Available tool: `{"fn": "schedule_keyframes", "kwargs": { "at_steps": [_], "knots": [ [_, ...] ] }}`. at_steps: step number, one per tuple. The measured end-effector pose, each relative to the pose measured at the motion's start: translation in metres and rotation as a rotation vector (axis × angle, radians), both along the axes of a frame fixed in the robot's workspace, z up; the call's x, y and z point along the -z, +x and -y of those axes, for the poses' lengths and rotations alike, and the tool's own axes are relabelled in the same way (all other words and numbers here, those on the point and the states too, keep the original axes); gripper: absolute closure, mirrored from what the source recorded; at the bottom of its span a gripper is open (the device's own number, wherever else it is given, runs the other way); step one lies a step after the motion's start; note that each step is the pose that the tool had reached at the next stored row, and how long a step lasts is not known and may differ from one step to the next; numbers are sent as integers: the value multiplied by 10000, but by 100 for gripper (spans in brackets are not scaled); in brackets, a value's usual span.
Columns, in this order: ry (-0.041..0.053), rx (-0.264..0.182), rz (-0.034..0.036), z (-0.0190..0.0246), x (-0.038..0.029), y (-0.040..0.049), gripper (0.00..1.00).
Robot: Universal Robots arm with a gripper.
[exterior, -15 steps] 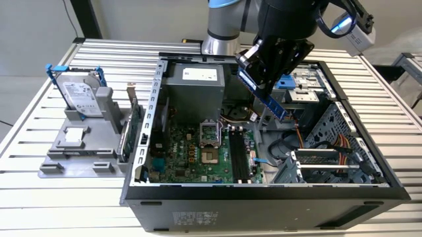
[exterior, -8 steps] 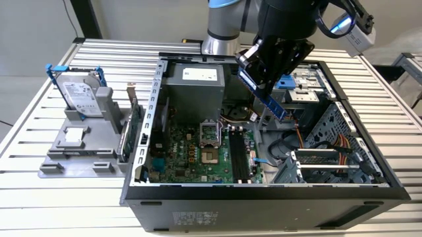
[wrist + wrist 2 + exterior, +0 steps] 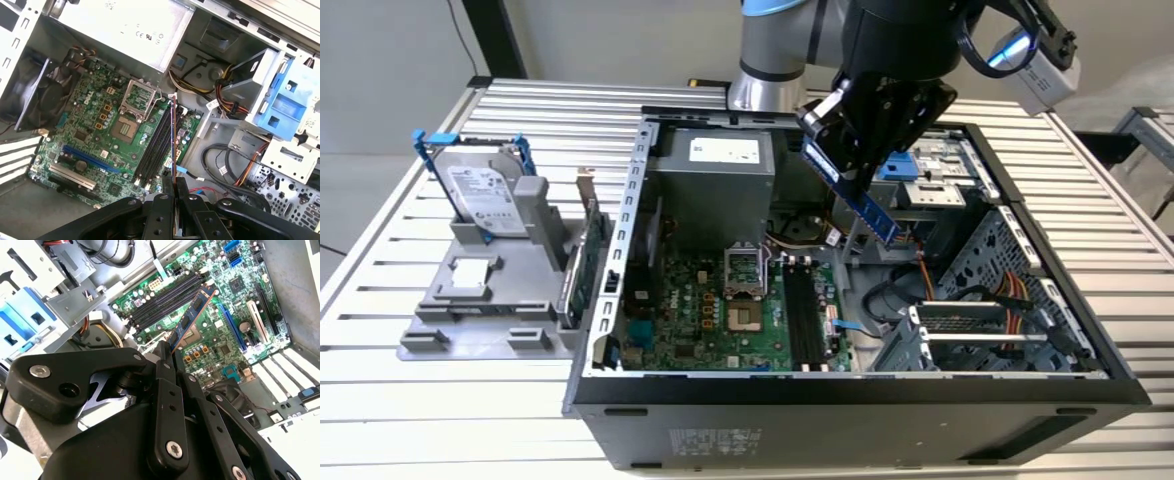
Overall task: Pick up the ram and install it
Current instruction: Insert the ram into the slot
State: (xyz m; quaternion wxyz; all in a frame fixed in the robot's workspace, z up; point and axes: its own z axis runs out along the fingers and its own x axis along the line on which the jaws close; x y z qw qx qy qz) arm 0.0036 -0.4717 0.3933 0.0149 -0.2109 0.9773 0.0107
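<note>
Bench entry, standing beside the slatted table.

**Step in hand: ram carried over the open case.**
- The computer case lies on its side with the panel off. The motherboard faces up on its floor.
- The bank of dark memory slots runs alongside the processor socket. The slots look empty.
- The gripper hangs above the case interior, its jaws narrow and clamped near the middle of the ram.
- The blue stick slants downward. Its lower end is above the board, touching nothing, and nearer the slots than the drive bay.
- In the first wrist view the ram shows edge-on, running roughly along the slot lines.

**Judgement on doing this well**
- The slant should be taken out first, so the contact edge meets the slot level along its whole length.
- The edge should sit over one slot, not over the ridge between two.
- The push should be straight down. A grip near the middle can still let one end ride up.
- Whether the latches stand open I cannot tell.

**Containers**
- The case holds the grey power supply, the board, a black fan, a drive bay with a blue bracket, and loose cable bundles.
- The grey parts stand, at the exterior view's left just beside the case, holds a hard drive upright in a blue frame.
- It also holds a green card standing on edge.
</note>
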Motion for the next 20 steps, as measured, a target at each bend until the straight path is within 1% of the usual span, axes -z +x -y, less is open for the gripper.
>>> {"fn": "schedule_keyframes", "kwargs": {
  "at_steps": [12, 20],
  "knots": [
    [0, 178, 0, 0, 0, 0, 100],
    [0, 519, -1, 2, 1, 1, 100]
  ]
}}
